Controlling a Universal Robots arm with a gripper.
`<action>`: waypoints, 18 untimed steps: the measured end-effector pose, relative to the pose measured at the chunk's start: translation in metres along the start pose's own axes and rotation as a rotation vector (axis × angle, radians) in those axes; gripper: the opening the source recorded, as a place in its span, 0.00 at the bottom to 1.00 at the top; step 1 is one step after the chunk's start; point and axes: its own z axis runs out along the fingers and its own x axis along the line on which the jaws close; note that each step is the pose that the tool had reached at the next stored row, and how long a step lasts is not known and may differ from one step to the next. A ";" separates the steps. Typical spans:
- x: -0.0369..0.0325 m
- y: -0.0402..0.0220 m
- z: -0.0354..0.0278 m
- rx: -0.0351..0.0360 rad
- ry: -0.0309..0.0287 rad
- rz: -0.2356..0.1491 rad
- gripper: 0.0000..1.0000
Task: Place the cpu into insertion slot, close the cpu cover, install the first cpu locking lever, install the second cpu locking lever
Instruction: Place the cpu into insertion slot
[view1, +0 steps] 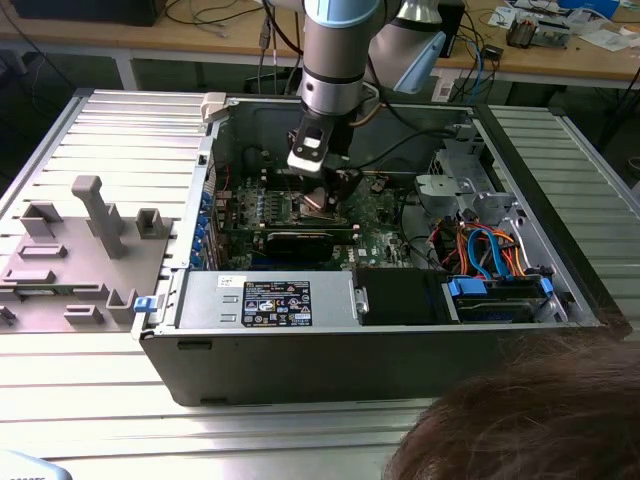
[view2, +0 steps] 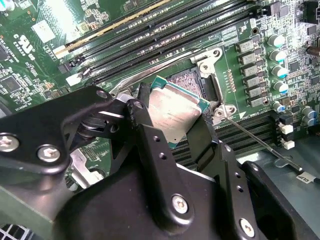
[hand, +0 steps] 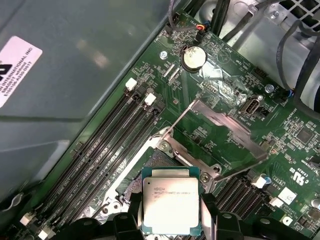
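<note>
My gripper (view1: 322, 192) reaches down into the open computer case (view1: 300, 360), over the green motherboard (view1: 375, 215). It is shut on the cpu (hand: 171, 205), a small square chip with a dull metal top, held by two opposite edges between black fingers (view2: 141, 120). The cpu (view2: 172, 112) hangs tilted just above the insertion slot (view2: 192, 79), partly covering it. In the first wrist view the cpu cover (hand: 222, 125), a silvery plate, stands swung open beyond the insertion slot (hand: 159, 161). A thin locking lever (view2: 255, 142) sticks out free beside the socket.
Rows of memory slots (hand: 110, 145) flank the socket. A black card (view1: 295, 240), a labelled power supply box (view1: 270, 300) and bundled cables (view1: 485, 250) crowd the case. A grey fixture block (view1: 80, 250) lies on the exterior view's left. A person's hair (view1: 540, 420) shows in front.
</note>
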 end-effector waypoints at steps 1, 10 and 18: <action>0.0000 0.0000 0.0000 -0.0003 0.0001 0.022 0.54; 0.0000 0.0000 0.0000 -0.0008 0.0004 0.055 0.54; 0.0000 0.0000 0.0000 -0.0012 0.0005 0.085 0.54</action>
